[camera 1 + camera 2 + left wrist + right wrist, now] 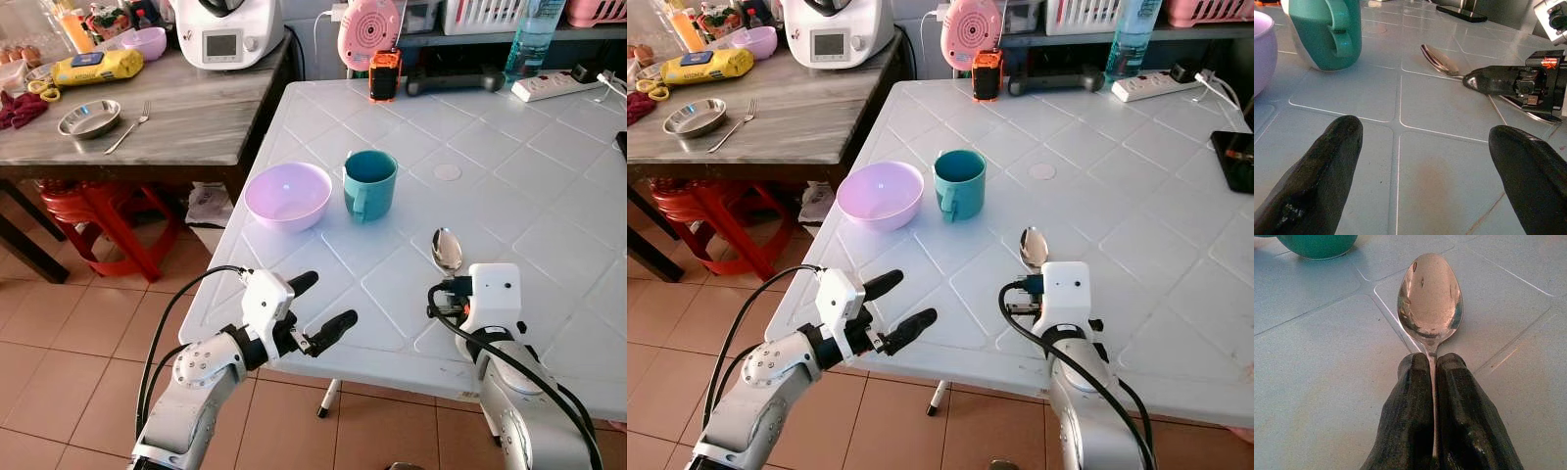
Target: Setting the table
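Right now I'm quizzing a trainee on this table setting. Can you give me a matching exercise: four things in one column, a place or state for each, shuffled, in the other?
Things:
1. spoon
2. bowl
3. mug
4. left gripper

Places or states:
A. open, over the table's near edge
B. just left of the mug
C. handle pinched in the right gripper
D. between bowl and spoon

Pairs: 1-C, 2-B, 3-D, 4-A
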Motion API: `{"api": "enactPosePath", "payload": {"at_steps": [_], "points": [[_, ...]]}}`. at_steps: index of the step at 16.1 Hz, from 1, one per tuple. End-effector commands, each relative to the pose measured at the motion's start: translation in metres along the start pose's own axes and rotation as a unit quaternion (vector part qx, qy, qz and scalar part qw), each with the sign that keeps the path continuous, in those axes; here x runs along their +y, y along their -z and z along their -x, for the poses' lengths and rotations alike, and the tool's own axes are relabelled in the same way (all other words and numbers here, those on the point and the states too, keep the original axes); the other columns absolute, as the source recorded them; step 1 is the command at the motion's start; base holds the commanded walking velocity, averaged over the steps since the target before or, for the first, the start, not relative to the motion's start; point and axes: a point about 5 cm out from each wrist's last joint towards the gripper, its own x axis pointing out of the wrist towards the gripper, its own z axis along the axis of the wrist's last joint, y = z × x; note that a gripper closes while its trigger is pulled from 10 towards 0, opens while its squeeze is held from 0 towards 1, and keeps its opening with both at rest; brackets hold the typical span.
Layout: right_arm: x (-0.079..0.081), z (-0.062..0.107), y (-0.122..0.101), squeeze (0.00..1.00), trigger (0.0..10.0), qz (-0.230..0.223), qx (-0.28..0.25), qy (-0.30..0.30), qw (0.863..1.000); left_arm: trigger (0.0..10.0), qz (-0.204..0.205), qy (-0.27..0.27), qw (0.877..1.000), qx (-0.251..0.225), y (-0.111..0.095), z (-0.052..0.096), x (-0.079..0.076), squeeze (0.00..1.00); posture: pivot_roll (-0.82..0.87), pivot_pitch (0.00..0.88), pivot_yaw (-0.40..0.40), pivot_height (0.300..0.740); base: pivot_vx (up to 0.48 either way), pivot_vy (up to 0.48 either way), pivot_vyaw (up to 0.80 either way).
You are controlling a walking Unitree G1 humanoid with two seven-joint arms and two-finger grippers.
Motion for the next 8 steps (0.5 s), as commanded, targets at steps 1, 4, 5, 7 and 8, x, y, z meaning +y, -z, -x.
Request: {"api": "enactPosePath", "payload": {"at_steps": [1,4,5,7,8], "points": [[0.01,0.0,0.018,0.0,0.0,-0.006,0.039,-0.019,0.999,10.0,-0.007,-0.003,1.0,0.003,0.0,0.0,0.002,0.0,-0.16,0.118,0.124,0.74,0.0,0.0,0.0],[0.008,0.005,-0.012,0.0,0.0,0.002,-0.059,-0.004,0.998,10.0,-0.013,-0.021,1.0,-0.016,-0.008,-0.004,0.007,0.0,-0.16,0.117,0.126,0.74,0.0,0.0,0.0],[0.007,0.007,-0.019,0.0,0.0,0.001,-0.083,0.008,0.997,10.0,-0.015,-0.032,0.999,-0.023,-0.011,-0.006,0.01,0.0,-0.16,0.118,0.127,0.74,0.0,0.0,0.0],[0.005,0.014,-0.039,0.0,0.0,0.02,-0.149,0.027,0.988,10.0,-0.014,-0.087,0.995,-0.045,-0.019,-0.008,0.02,0.0,-0.16,0.112,0.131,0.74,0.0,0.0,0.0],[0.005,0.015,-0.041,0.0,0.0,0.022,-0.156,0.027,0.987,10.0,-0.017,-0.104,0.993,-0.046,-0.02,-0.008,0.023,0.0,-0.16,0.112,0.131,0.74,0.0,0.0,0.0]]}}
